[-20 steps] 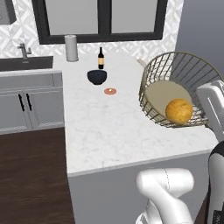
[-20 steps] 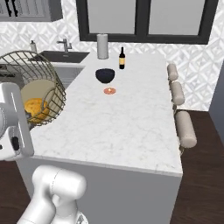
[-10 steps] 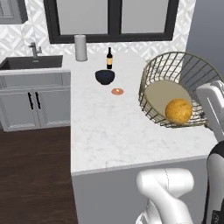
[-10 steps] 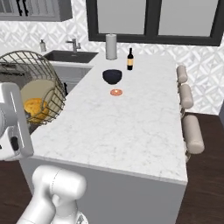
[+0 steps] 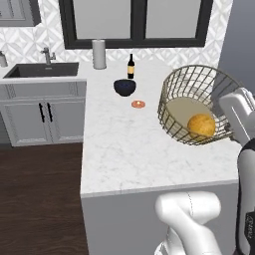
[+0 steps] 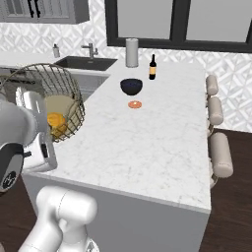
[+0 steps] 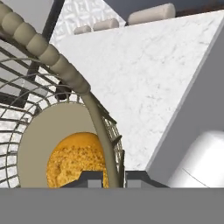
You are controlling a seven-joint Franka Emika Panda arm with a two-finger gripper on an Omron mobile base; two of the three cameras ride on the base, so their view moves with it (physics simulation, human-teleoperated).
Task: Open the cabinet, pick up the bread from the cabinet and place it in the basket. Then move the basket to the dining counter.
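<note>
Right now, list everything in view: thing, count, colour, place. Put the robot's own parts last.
basket: 1, gold-tan wire, tilted and held up off the counter at the robot's end of it.
bread: 1, orange-yellow, inside the basket.
dining counter: 1, white marble, in front of the robot.
bowl: 1, dark, on the counter toward its far end.
small disc: 1, orange, just in front of the bowl.
bottle: 1, dark, behind the bowl.
cylinder: 1, grey, upright beside the bottle.
sink: 1, dark, with a faucet, in the worktop at the wall.
stools: 3, beige, along the counter's right side.
gripper: 1, shut on the basket's rim.
</note>
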